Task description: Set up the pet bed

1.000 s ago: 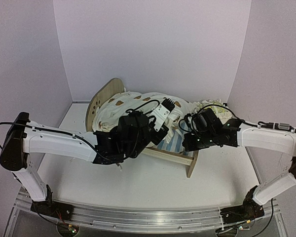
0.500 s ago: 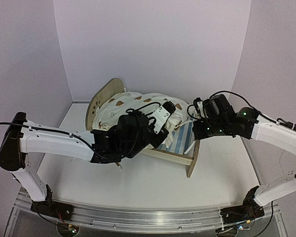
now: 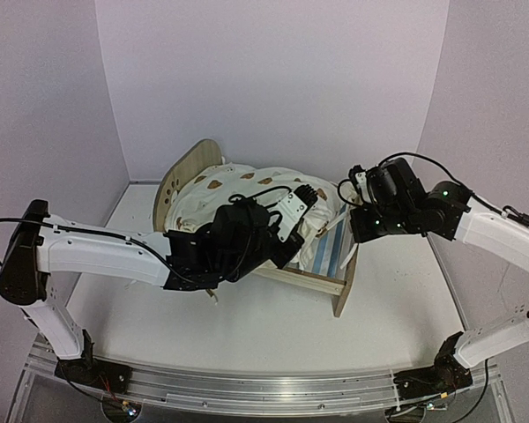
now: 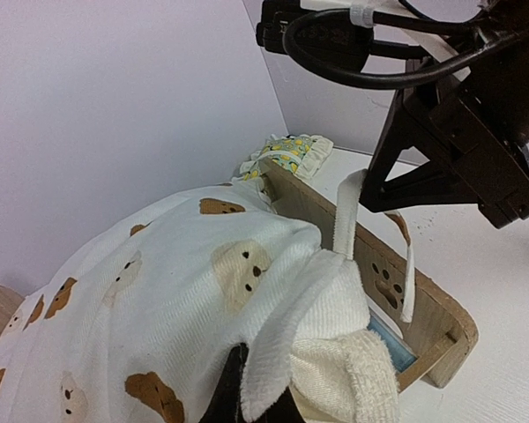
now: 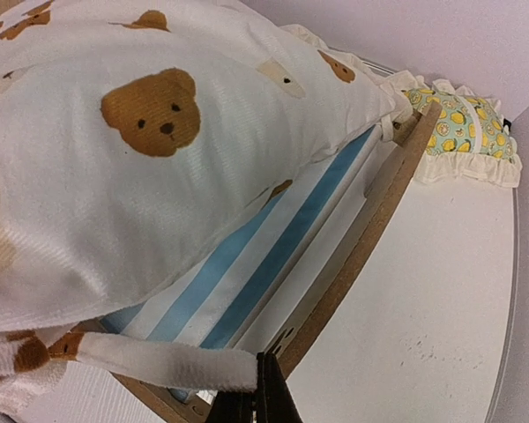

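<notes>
While the pet bed (image 3: 343, 286) stands at the middle of the table (image 3: 273, 339), one arched end board far left and the other near right, both arms reach in over it from either side. A cream bear-print cushion (image 3: 238, 185) covers most of the bed and bulges above its sides.

The left gripper (image 4: 251, 401) is clenched on the near-right corner of the cushion, with a thin bit of fabric squeezed between its fingers. It sits about where it was a second ago.

The right gripper (image 5: 254, 401) is clamped on a thin white strap (image 5: 159, 359) that runs from the cushion's corner. A second ago this gripper was low over the near-right end of the bed, close to the left one. It has since risen and drawn back toward the far right. The strap now stretches up from the cushion to its jaws, beside the near-right end board.

With that corner pulled up, more of the blue-and-white striped base (image 5: 273, 256) shows under the cushion's edge than before.

A small lemon-print pillow (image 5: 463, 128) lies on the table just beyond the right end of the bed. In the overhead view a second ago it showed behind the right arm. Now that arm covers most of it.
</notes>
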Robot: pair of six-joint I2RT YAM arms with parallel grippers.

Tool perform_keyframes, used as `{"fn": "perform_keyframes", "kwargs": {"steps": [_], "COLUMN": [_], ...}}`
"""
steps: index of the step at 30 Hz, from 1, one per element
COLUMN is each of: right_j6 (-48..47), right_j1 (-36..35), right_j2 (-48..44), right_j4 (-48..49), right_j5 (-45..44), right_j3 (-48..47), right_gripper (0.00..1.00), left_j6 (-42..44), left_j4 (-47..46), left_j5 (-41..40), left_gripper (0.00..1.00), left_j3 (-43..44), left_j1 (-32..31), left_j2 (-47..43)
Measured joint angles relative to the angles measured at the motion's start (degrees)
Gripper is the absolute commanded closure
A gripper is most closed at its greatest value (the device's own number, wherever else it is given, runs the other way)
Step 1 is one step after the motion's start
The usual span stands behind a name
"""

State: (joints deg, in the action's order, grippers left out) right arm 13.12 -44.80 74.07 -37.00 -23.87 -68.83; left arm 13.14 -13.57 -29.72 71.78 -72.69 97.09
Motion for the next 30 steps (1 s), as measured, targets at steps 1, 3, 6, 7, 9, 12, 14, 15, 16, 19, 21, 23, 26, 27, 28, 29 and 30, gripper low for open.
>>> {"fn": "perform_keyframes", "kwargs": {"steps": [1,3,6,7,9,12,14,15,16,19,21,23,26,27,28,29,30], "right_j6": [-0.07,-0.26,-0.26,-0.25,-0.24,-0.21,-0.16,-0.10,-0.02,0.14,0.20,0.12,-0.46,-0.73,-1.01,-1.23,-1.40], "right_j1": [0.00,0.00,0.00,0.00,0.00,0.00,0.00,0.00,0.00,0.00,0.00,-0.02,-0.02,-0.03,-0.04,-0.04,-0.04], "right_j2": [0.04,0.08,0.52,0.84,1.65,2.73,3.13,3.26,3.40,4.08,4.78,5.69,7.62,8.27,8.81,9.09,9.24], "right_j4": [0.02,-0.19,-0.20,-0.19,-0.27,-0.66,-0.94,-1.10,-1.26,-1.49,-1.53,-1.66,-2.47,-2.60,-2.63,-2.61,-2.63], "right_j5": [-0.06,-0.12,0.14,0.33,0.89,2.05,3.02,3.60,4.19,6.16,7.27,8.13,9.03,9.16,9.27,9.38,9.40], "right_j3": [-0.07,-0.05,0.09,0.24,0.72,1.63,2.08,2.25,2.33,2.40,2.40,2.31,0.72,-0.25,-1.31,-2.31,-3.21], "right_gripper": [1.00,1.00,1.00,1.00,1.00,1.00,1.00,1.00,1.00,0.99,0.99,0.99,1.00,1.00,1.00,1.00,1.00], "left_j6": [-0.15,-0.28,-0.89,-1.09,-1.31,-1.61,-1.86,-2.07,-2.34,-2.80,-3.04,-3.24,-3.66,-3.83,-3.99,-4.09,-4.20], "left_j4": [0.17,0.25,0.58,0.71,1.16,1.48,1.67,1.70,1.74,1.84,2.09,2.26,2.54,2.74,2.94,3.13,3.16], "left_j5": [0.18,0.33,0.81,1.00,1.26,1.54,1.60,1.63,1.64,1.72,1.77,2.01,2.18,2.19,2.19,2.21,2.21], "left_gripper": [1.00,1.00,1.00,1.00,1.00,1.00,1.00,1.00,1.00,1.00,1.00,1.00,1.00,1.00,1.00,1.00,1.00], "left_j3": [0.17,0.21,0.23,0.23,0.23,0.23,0.23,0.23,0.21,0.23,0.21,0.22,0.22,0.21,0.21,0.21,0.21], "left_j1": [0.00,0.00,0.00,-0.01,-0.04,-0.13,-0.18,-0.24,-0.28,-0.40,-0.48,-0.55,-0.68,-0.72,-0.76,-0.78,-0.81], "left_j2": [0.08,0.16,0.30,0.40,0.58,0.70,0.70,0.70,0.70,0.70,0.70,0.72,0.73,0.73,0.73,0.73,0.73]}}
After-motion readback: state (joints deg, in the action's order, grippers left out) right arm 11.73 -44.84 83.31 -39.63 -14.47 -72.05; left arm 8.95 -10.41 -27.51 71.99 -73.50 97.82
